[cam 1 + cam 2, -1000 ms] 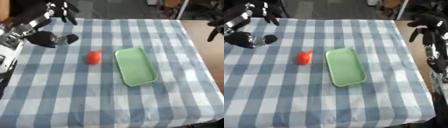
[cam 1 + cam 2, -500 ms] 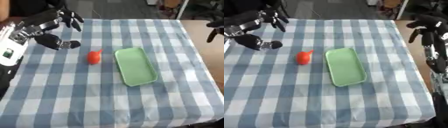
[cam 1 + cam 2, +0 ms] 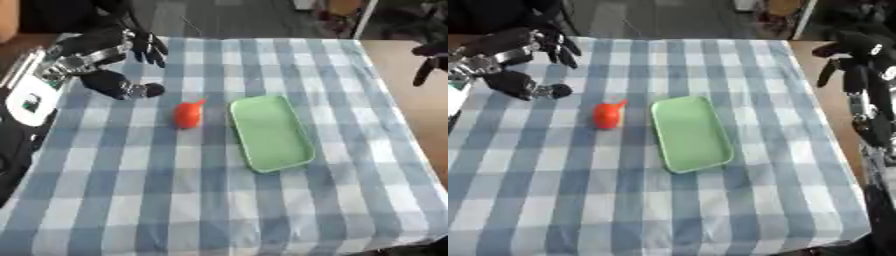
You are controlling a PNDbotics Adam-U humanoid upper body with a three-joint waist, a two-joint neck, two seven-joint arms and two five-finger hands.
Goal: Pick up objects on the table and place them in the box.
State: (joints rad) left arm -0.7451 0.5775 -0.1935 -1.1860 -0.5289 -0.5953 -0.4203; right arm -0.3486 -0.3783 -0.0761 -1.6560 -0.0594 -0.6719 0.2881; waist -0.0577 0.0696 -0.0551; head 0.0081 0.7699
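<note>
A small red-orange object with a short pointed tip lies on the checked tablecloth, just left of a light green shallow tray in the middle. My left hand hovers above and left of the red object, fingers spread and thumb out, holding nothing. My right hand hangs beyond the tablecloth's right edge, far from both things, its fingers loosely bent downward and empty.
The blue and white checked table fills most of the view. The cloth's right edge borders bare brown tabletop. Chair legs and dark clutter stand beyond the far edge.
My left hand has moved right and toward the red object, coming lower over the table. The right hand has stayed where it was.
</note>
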